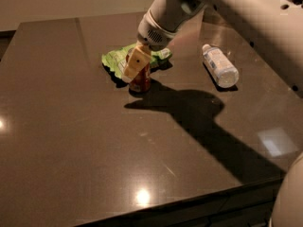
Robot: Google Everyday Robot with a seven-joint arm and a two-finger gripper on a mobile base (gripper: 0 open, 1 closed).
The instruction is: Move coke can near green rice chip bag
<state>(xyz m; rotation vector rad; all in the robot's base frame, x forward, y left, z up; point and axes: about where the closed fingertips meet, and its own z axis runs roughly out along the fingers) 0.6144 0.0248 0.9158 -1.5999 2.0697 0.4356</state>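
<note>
The coke can (141,82) stands upright on the dark table (71,136), right against the front edge of the green rice chip bag (115,59). My gripper (138,64) comes down from the upper right and is open at the can's upper half, one tan finger (134,64) lying across its front. The can's top is hidden by the gripper. The bag lies flat behind the can and reaches out on both sides of it, and the gripper covers its middle.
A clear plastic bottle (219,65) lies on its side to the right of the can. My arm (236,13) spans the upper right and casts a shadow over the table's middle. The table's front edge (189,202) runs along the bottom.
</note>
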